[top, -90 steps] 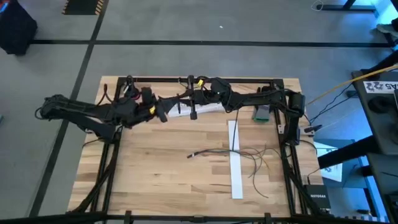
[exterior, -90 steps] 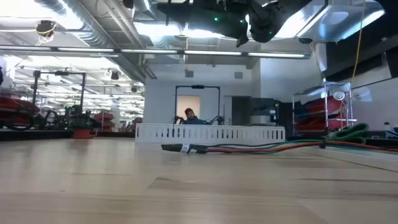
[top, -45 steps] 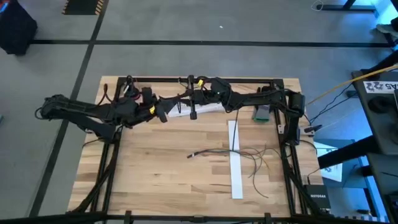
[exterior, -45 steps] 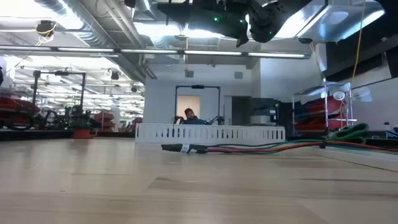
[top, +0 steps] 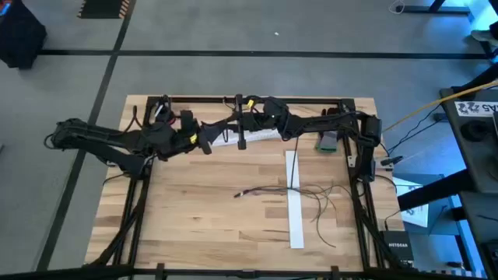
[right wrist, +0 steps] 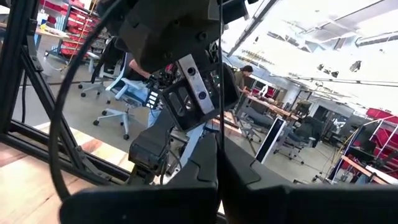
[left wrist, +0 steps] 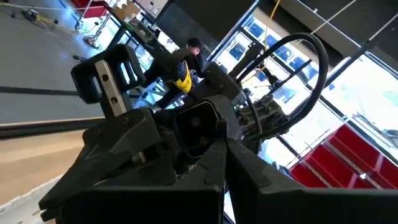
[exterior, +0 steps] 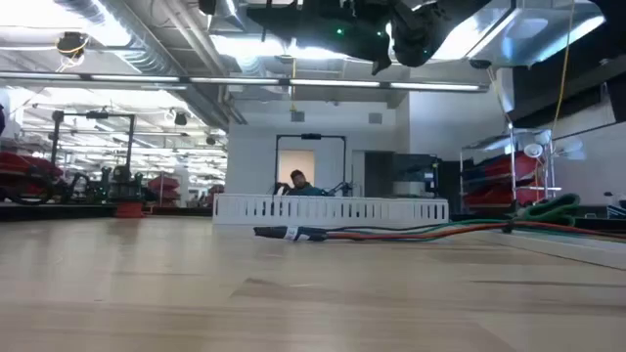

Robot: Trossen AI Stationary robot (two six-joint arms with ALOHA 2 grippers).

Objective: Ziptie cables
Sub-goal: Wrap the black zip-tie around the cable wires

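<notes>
The table (top: 194, 225) is the biggest thing here, pale wood with a black frame (top: 257, 99) running along its far edge and down both sides. Most of the wood lies bare: the whole near half and the left side are open, with only a white strip (top: 294, 210) running front to back right of centre and the loose cables across it.

Both arms sit up at the far edge, folded toward each other and high off the surface. The left gripper (top: 204, 142) points right, the right gripper (top: 241, 138) sits just beside it at mid-table. In each wrist view the dark fingers meet edge to edge with no gap and nothing between them.

The cables (top: 299, 192) lie flat on the wood, well apart from both grippers, nearer the front and off to the right. They cross the white strip, with one end left of it and loose strands curling away on the right.

Low view: the cable end (exterior: 293, 233) rests on the table, arms overhead.
</notes>
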